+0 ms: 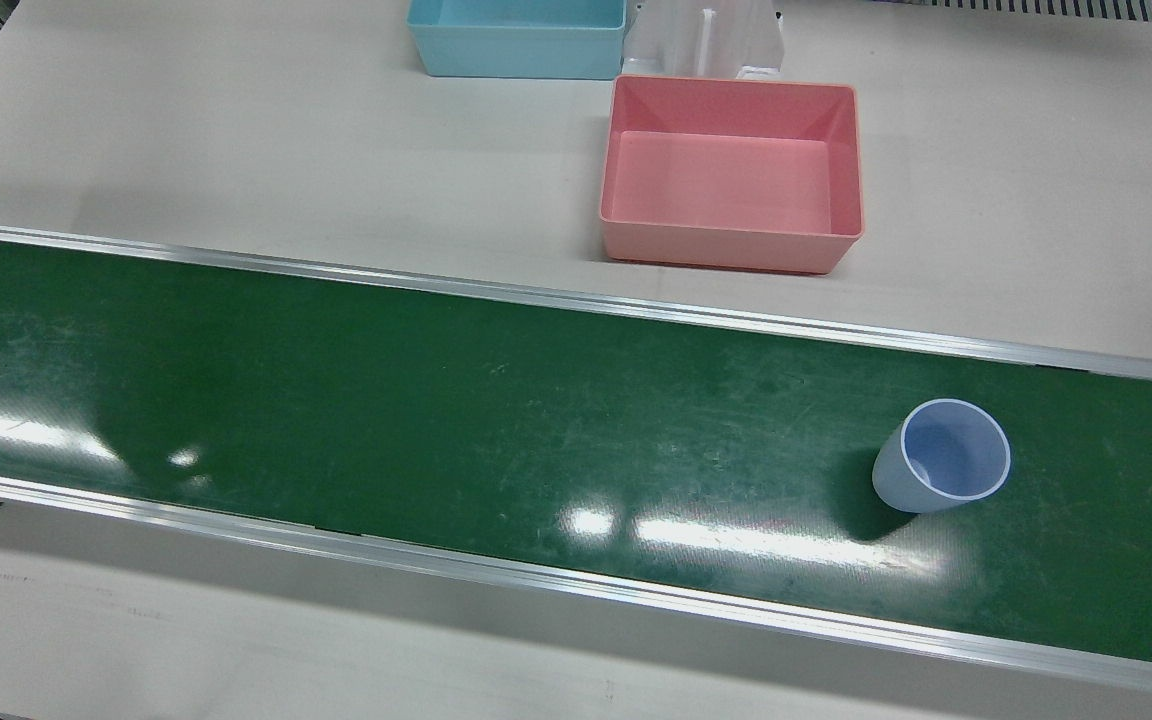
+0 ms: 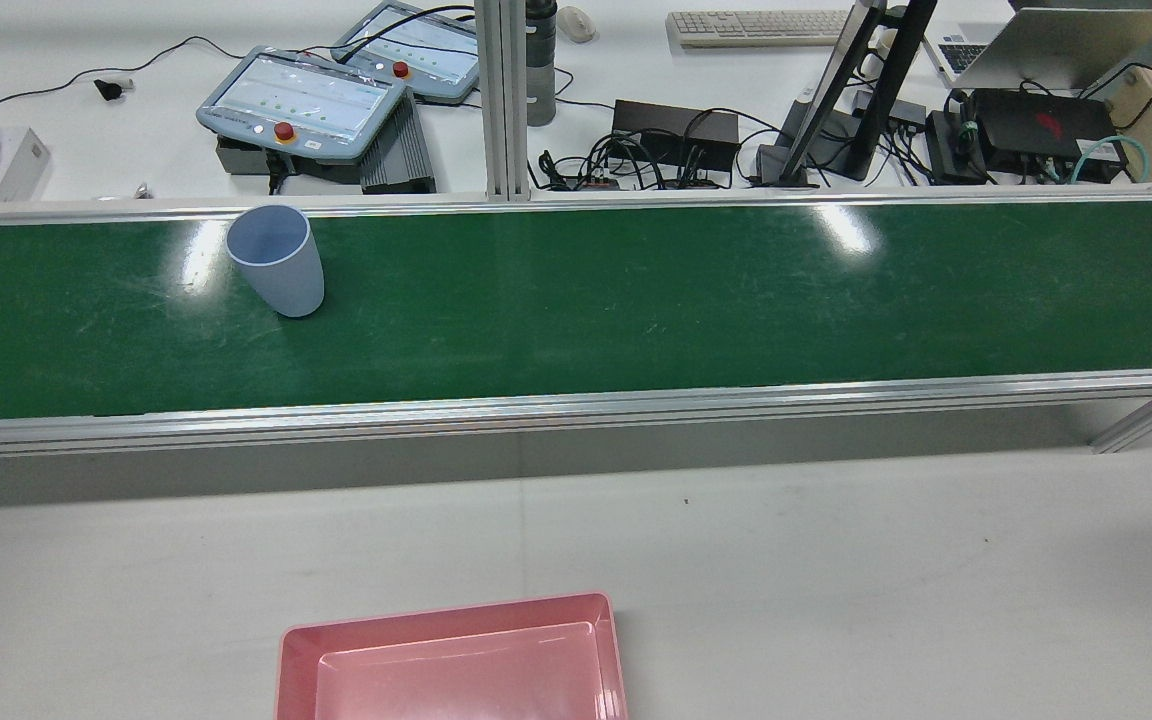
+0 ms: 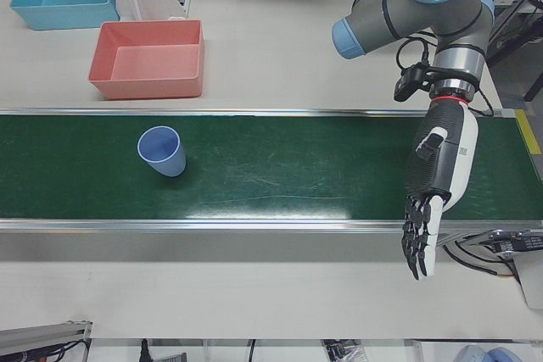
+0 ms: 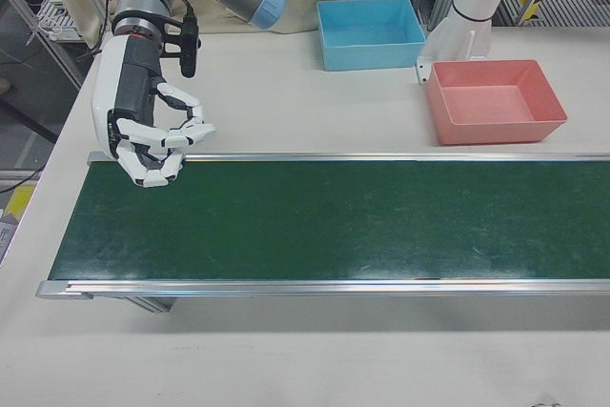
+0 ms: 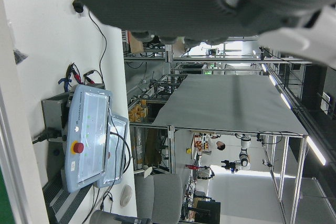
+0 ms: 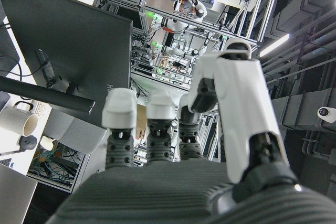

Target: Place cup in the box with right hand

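Note:
A pale blue cup (image 1: pixel 941 457) (image 2: pixel 276 262) (image 3: pixel 163 152) stands upright on the green belt (image 1: pixel 436 400), toward the robot's left end. The empty pink box (image 1: pixel 726 246) (image 2: pixel 451 612) (image 3: pixel 146 88) (image 4: pixel 496 127) sits on the white table beside the belt. My right hand (image 4: pixel 148 135) hovers over the belt's opposite end, far from the cup. It holds nothing and its fingers are half curled. My left hand (image 3: pixel 428 201) hangs over the belt's left end with fingers straight, palm empty.
A light blue box (image 1: pixel 516 62) (image 4: pixel 370 50) stands behind the pink one, next to a white arm pedestal (image 1: pixel 706 40). Aluminium rails (image 1: pixel 576 300) border the belt. Teach pendants (image 2: pixel 301 100), cables and monitors lie beyond the belt in the rear view.

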Tool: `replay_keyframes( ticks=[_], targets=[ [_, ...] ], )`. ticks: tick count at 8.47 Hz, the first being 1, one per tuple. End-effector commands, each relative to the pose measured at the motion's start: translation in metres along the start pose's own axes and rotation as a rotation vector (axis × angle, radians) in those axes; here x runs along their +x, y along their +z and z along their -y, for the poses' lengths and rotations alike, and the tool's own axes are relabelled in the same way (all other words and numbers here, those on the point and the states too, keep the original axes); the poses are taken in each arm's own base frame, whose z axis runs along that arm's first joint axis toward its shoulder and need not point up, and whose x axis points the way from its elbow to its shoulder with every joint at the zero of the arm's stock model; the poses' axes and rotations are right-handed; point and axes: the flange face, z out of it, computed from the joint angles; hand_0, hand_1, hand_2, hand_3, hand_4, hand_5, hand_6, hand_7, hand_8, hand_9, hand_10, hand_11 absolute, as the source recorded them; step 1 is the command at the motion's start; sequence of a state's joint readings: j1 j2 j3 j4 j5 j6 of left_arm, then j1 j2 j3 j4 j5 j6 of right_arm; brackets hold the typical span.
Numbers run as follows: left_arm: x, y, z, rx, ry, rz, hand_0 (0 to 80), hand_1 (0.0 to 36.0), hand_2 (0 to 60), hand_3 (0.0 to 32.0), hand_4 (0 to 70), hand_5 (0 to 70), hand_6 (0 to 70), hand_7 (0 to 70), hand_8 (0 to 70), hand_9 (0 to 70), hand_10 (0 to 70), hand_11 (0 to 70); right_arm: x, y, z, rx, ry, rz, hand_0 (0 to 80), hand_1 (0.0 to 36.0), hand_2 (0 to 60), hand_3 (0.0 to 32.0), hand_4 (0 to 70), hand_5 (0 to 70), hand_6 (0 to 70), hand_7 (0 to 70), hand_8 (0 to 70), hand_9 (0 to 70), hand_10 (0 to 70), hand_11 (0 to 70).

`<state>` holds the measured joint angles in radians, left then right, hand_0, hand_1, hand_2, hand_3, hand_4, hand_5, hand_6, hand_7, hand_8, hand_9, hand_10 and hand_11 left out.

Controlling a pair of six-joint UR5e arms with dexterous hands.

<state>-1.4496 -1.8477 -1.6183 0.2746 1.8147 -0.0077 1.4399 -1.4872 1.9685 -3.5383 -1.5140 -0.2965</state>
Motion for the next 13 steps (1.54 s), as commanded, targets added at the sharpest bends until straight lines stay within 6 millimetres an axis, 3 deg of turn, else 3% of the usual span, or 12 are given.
replay_keyframes(
  ticks=[1,4,5,6,8,9,10,11,12,13],
  targets=[
    [0.0,0.0,0.0,0.001,0.0,0.0,0.0,0.0,0.0,0.0,0.0,0.0,0.0,0.0,0.0,0.0,0.0,0.0,-0.001,-0.002,-0.007,-0.005,0.001,-0.001,70.8,36.0,60.0,0.0,60.1,23.3,34.1,70.0,63.6,70.0,68.3,70.0],
    [0.0,-0.001,-0.003,-0.004,0.001,0.0,0.0,0.0,0.0,0.0,0.0,0.0,0.0,0.0,0.0,0.0,0.0,0.0,-0.009,-0.004,-0.002,0.02,-0.003,0.007,77.7,36.0,60.0,0.0,68.2,23.3,33.9,70.0,63.0,70.0,67.8,70.0],
    [0.0,0.0,-0.003,-0.004,0.001,0.0,0.0,0.0,0.0,0.0,0.0,0.0,0.0,0.0,0.0,0.0,0.0,0.0,-0.002,0.005,-0.004,0.016,-0.002,-0.004,73.4,36.0,60.0,0.0,62.9,23.2,33.9,70.0,62.9,70.0,67.7,70.0],
    [-0.001,0.0,-0.004,-0.004,0.001,0.002,0.0,0.0,0.0,0.0,0.0,0.0,0.0,0.0,0.0,0.0,0.0,0.0,0.003,0.017,-0.015,0.0,-0.003,-0.012,74.0,36.0,60.0,0.0,65.2,23.1,34.0,70.0,63.1,70.0,67.8,70.0],
    [-0.001,0.0,-0.004,-0.005,0.001,0.002,0.0,0.0,0.0,0.0,0.0,0.0,0.0,0.0,0.0,0.0,0.0,0.0,0.011,0.039,-0.018,-0.006,-0.007,-0.025,70.0,36.0,60.0,0.0,58.6,23.3,34.3,70.0,63.3,70.0,67.9,70.0],
    [-0.001,0.0,-0.004,-0.004,0.001,0.002,0.0,0.0,0.0,0.0,0.0,0.0,0.0,0.0,0.0,0.0,0.0,0.0,0.012,0.041,-0.013,0.008,-0.02,-0.02,71.6,36.0,60.0,0.0,61.2,23.4,34.3,70.0,63.5,70.0,68.2,70.0],
    [-0.001,0.0,-0.004,-0.005,0.001,0.002,0.0,0.0,0.0,0.0,0.0,0.0,0.0,0.0,0.0,0.0,0.0,0.0,0.019,0.057,0.0,0.024,-0.024,-0.026,74.4,36.0,60.0,0.0,65.6,23.3,34.3,70.0,63.7,70.0,68.4,70.0],
    [-0.001,0.001,-0.004,-0.005,0.001,0.002,0.0,0.0,0.0,0.0,0.0,0.0,0.0,0.0,0.0,0.0,0.0,0.0,0.028,0.072,0.008,-0.005,-0.018,-0.023,71.6,36.0,60.0,0.0,62.9,23.3,34.2,70.0,63.6,70.0,68.5,70.0],
    [-0.001,0.001,-0.004,-0.004,0.001,0.002,0.0,0.0,0.0,0.0,0.0,0.0,0.0,0.0,0.0,0.0,0.0,0.0,0.046,0.084,0.016,-0.036,-0.006,-0.001,69.2,36.0,60.0,0.0,55.6,23.6,34.2,70.0,64.5,70.0,70.0,70.0],
    [-0.001,0.001,-0.004,-0.007,0.002,0.002,0.0,0.0,0.0,0.0,0.0,0.0,0.0,0.0,0.0,0.0,0.0,0.0,0.085,0.097,0.022,-0.077,0.009,-0.014,71.4,36.0,60.0,0.0,55.9,23.7,33.9,70.0,65.1,70.0,70.0,70.0]
  ],
)
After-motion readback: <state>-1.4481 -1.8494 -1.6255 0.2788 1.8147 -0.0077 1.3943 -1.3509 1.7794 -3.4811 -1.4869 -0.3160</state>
